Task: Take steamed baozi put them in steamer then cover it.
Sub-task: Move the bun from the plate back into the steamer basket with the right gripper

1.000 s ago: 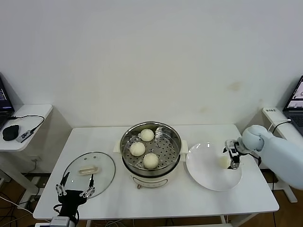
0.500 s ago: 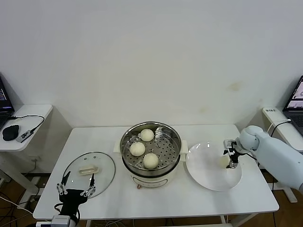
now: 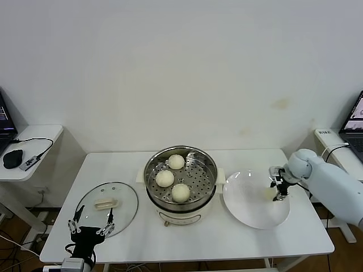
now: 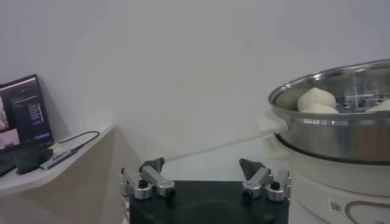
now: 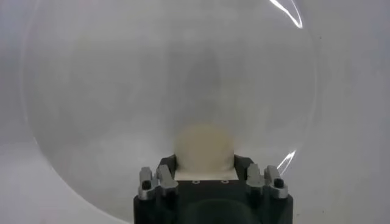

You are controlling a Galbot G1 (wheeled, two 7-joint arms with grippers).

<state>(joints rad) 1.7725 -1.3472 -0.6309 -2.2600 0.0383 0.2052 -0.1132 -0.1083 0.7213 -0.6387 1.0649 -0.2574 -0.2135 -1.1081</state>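
The right gripper (image 3: pixel 278 191) was closing on the last bun (image 3: pixel 269 194) on the white plate (image 3: pixel 252 218), and I judge the hold should stay gentle and centred so the soft dough was not squashed. Three buns (image 3: pixel 172 177) lay in the steamer (image 3: pixel 180 177), leaving its right half free beyond a raised rim, so a straight lift came first. The left gripper (image 3: pixel 89 229) hung open near the lid (image 3: pixel 106 208).
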